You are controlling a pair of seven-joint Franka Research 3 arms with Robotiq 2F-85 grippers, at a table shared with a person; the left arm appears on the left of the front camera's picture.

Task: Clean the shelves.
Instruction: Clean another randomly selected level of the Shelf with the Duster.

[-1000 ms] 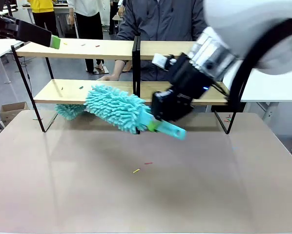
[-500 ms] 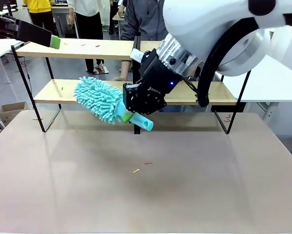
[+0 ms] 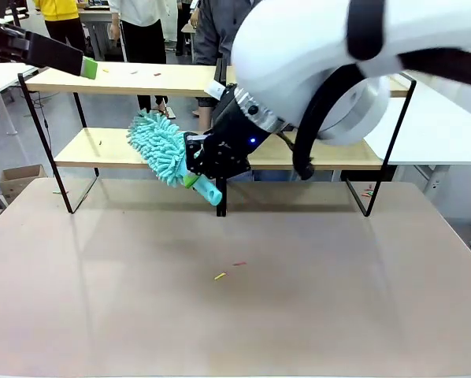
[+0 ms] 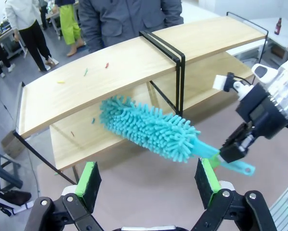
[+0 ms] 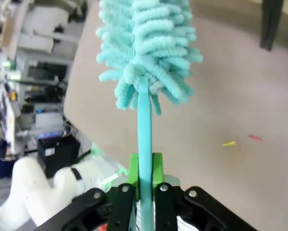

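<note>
Shelves (image 3: 141,79): duster (image 3: 157,146) by lower front edge, broad tabletop (image 3: 220,331) below.

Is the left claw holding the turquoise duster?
No, the left claw is open with nothing between its pads, while the right claw grips the duster by its handle.

Front: we look across the tabletop (image 3: 220,315) at the shelves (image 3: 141,79). Left wrist: down on them. Right wrist: close along the duster (image 3: 158,148), which all share.
</note>
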